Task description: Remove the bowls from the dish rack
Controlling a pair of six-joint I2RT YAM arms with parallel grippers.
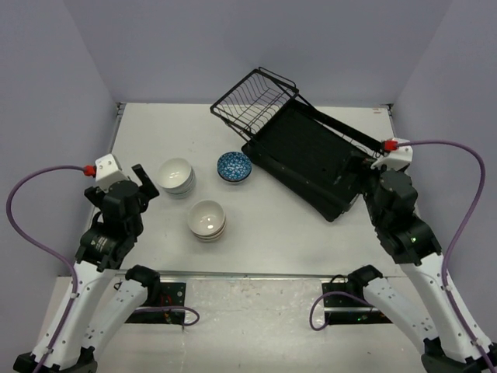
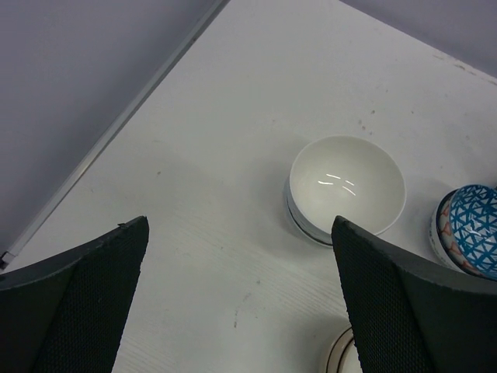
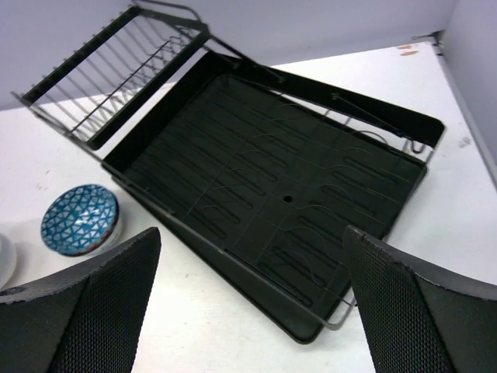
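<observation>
Table [image 1: 295,241]: white surface that carried everything else, with grey walls on the left, far and right sides.
Rack [image 1: 303,155]: black ribbed tray that lay slantwise on the right half of the table, one corner turned toward the right arm.
Basket [image 1: 252,101]: black wire frame that stood tilted at the far-left end of the rack.
Right gripper [image 3: 250,233]: hung over the near-right edge of the rack, jaws spread wide, nothing between them.
Left gripper [image 2: 237,233]: hovered over the left side of the table, just left of the white stack, jaws released and holding nothing.
Bowls: all those seen stood on the table, left of the rack and apart from it, in three groups.
White stack [image 1: 176,176]: plain bowls nested upright, farthest left of the three.
Cream stack [image 1: 207,220]: nested bowls with a darker rim, nearest the arms, between the other two groups in left-right order.
Blue bowl [image 1: 234,167]: upright with a triangle pattern inside, closest to the rack's left edge; in the left wrist view it sat in a pink-patterned bowl [image 2: 441,229].
</observation>
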